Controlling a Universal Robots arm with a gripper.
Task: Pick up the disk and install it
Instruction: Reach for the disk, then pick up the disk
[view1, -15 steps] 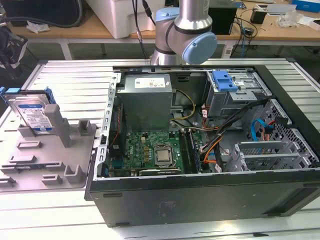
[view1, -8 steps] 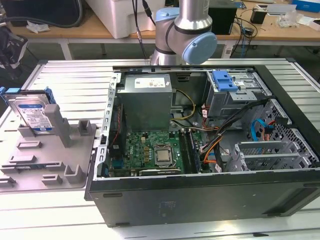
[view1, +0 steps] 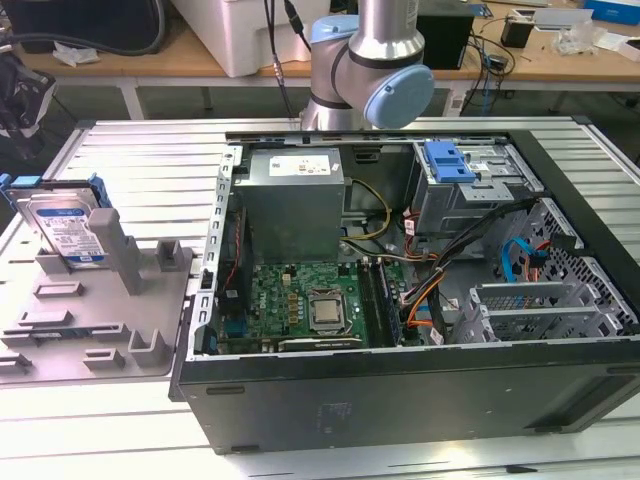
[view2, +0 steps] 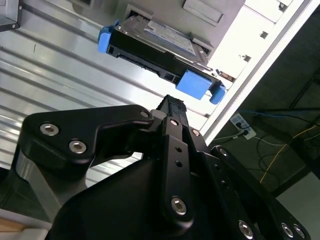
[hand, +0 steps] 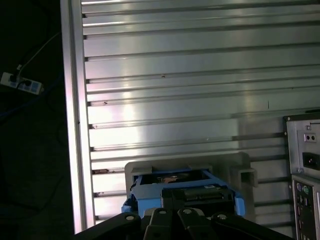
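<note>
Gripper (view2: 172, 106): pointed toward the disk and not touching it. It is closed.
Disk (view2: 152, 42): propped on edge in the grey holder (view1: 120, 300), outside the case (view1: 400, 400), on the exterior view's left.
Placement: judged to leave the disk's edges free for grasping.
Progress: disk not lifted, not installed.

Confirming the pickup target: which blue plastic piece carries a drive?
The one on the grey stand outside the case: its frame wraps the disk; the blue bracket inside is bare.
</note>
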